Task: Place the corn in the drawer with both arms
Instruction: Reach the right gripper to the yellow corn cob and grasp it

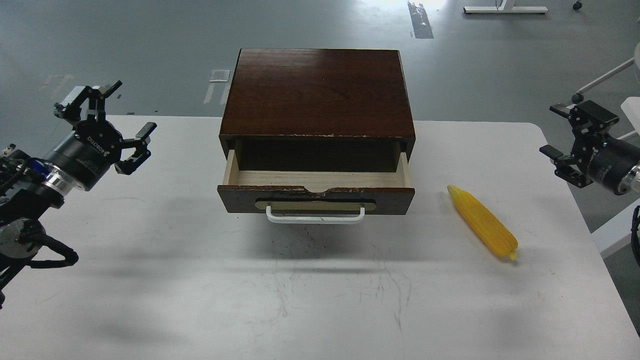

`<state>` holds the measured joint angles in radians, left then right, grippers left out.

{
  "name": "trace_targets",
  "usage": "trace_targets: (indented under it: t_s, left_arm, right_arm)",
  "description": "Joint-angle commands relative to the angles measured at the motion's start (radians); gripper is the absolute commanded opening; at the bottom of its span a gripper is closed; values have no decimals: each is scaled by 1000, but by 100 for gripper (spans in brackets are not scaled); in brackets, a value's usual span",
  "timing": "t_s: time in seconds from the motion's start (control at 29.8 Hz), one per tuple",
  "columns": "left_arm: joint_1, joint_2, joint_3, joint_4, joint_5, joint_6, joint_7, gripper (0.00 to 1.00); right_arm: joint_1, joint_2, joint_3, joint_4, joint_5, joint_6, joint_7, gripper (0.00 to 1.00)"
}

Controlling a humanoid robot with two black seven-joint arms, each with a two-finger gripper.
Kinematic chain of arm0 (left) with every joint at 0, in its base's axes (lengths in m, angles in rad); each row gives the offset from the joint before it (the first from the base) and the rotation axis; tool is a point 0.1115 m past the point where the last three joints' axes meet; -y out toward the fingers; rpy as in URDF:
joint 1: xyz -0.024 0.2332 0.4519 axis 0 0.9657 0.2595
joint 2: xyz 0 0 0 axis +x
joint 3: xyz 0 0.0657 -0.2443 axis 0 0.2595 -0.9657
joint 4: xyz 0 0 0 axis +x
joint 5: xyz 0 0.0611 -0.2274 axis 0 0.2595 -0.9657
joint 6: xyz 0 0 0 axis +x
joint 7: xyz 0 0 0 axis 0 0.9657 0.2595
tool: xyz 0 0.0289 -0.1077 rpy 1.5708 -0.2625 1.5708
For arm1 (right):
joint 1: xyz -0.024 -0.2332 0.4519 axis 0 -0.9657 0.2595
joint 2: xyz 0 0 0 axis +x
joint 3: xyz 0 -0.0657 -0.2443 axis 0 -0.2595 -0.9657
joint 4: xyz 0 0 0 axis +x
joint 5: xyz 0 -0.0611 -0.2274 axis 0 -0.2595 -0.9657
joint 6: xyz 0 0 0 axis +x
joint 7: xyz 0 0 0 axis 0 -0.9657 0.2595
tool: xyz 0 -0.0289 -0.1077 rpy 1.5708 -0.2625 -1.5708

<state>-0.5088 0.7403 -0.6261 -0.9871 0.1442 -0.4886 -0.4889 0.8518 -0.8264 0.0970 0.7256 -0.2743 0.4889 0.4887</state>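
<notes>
The yellow corn (482, 221) lies on the white table (150, 280), right of the dark brown box (318, 90). The box's drawer (316, 192) is pulled part way out, its pale inside empty, its white handle (315, 216) facing me. My left gripper (107, 125) is open and empty over the table's left side, well left of the drawer. My right gripper (567, 137) is open and empty beyond the table's right edge, up and right of the corn.
Dark scuffs mark the table in front of the drawer. Grey floor lies behind the table, with a white frame (505, 8) at the far back and a white stand (602, 80) at the right.
</notes>
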Motion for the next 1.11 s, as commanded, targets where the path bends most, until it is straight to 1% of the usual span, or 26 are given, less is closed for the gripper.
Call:
trace_targets:
  t_s: [0.0, 0.1, 0.13, 0.23, 0.34, 0.37, 0.5, 0.57, 0.7, 1.07]
  left_arm:
    - [10, -27, -10, 5, 8, 0, 0, 99]
    - [10, -42, -10, 5, 9, 0, 0, 99]
    - [10, -45, -10, 5, 9, 0, 0, 99]
    - [12, -48, -10, 4, 9, 0, 0, 99]
    - [12, -47, -10, 4, 9, 0, 0, 99]
    - [12, -47, -10, 4, 9, 0, 0, 99]
    - [12, -41, -12, 1, 35, 0, 0, 99]
    - [12, -41, -12, 1, 43, 0, 0, 99]
    - [13, -41, -12, -1, 43, 0, 0, 99]
    - [15, -41, -12, -5, 43, 0, 0, 99]
  right_arm:
    - [50, -30, 0, 17, -169, 0, 0, 100]
    - [113, -42, 0, 37, -421, 0, 0, 100]
    - [127, -43, 0, 43, -472, 0, 0, 100]
    - [170, -45, -2, 102, -694, 0, 0, 100]
    - [174, -45, -8, 176, -862, 0, 0, 100]
    - [176, -45, -14, 210, -961, 0, 0, 100]
    - [173, -39, -52, 252, -1215, 0, 0, 100]
    - [171, -36, -88, 250, -1269, 0, 0, 100]
    - [173, -19, -144, 247, -1286, 0, 0, 100]
    - [170, 44, -186, 203, -1290, 0, 0, 99]
